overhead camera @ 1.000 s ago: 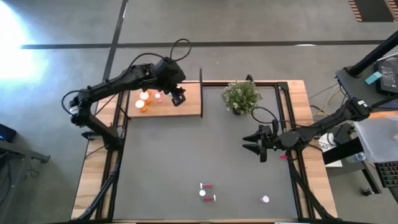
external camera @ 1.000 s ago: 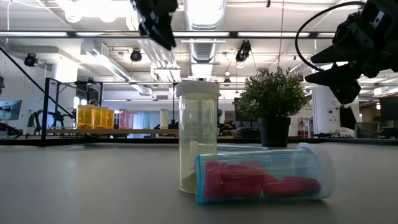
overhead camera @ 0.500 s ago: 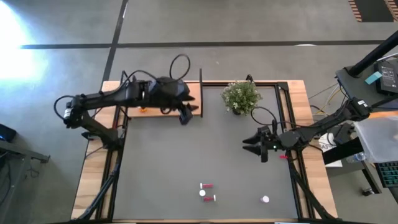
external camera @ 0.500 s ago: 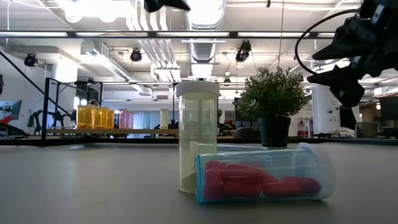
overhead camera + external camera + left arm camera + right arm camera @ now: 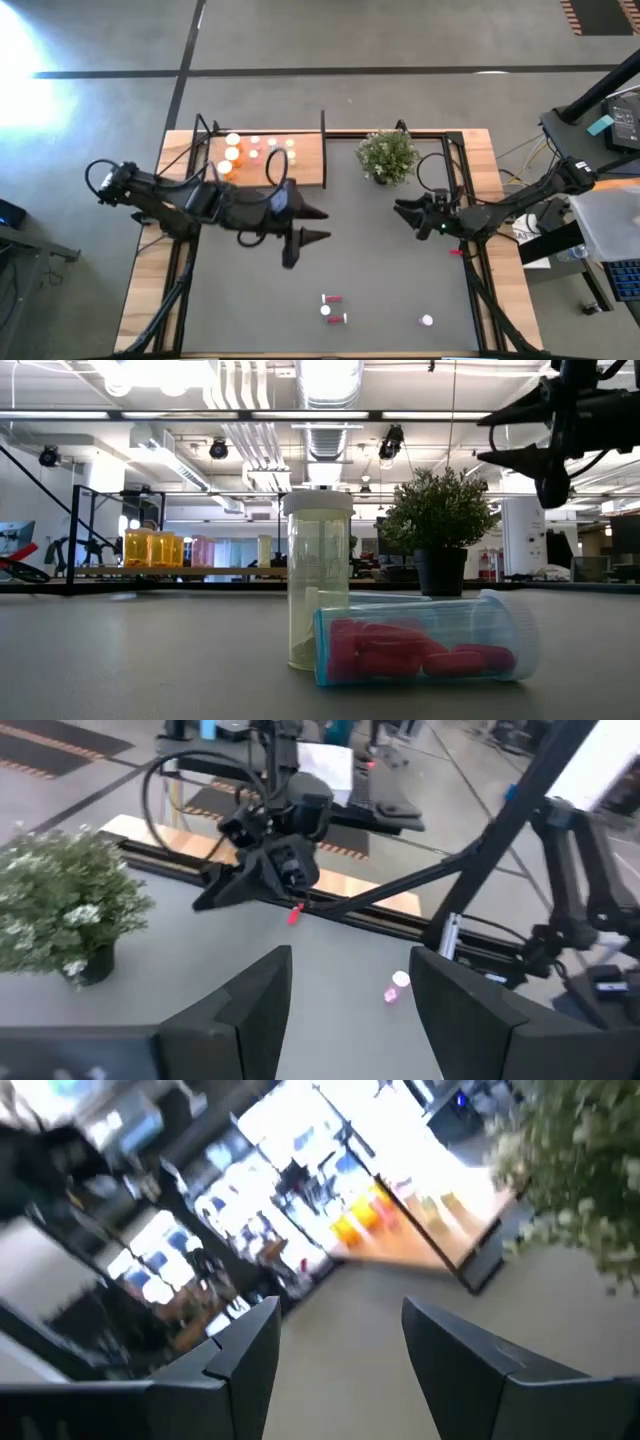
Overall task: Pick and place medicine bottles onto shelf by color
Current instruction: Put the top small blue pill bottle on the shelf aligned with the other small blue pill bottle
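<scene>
Light-brown wooden shelf (image 5: 300, 160): holds orange, pink, yellow white-capped medicine bottles (image 5: 232, 153) | dark grey counter (image 5: 380, 270): four loose bottles (image 5: 331, 308) near front edge | left hand (image 5: 312, 226): released, empty, mid-counter | right hand (image 5: 400, 208): released, empty, beside green potted plant (image 5: 386, 155)

— Can you read any writing from where you are?

— No. The bottles (image 5: 415, 648) in front of my low camera carry no label I can make out, and the ones on the shelf (image 5: 308, 170) are too small to tell.

— Any signs in the room behind?

— Only lights and blurred shapes; no letters or numbers are legible.
</scene>
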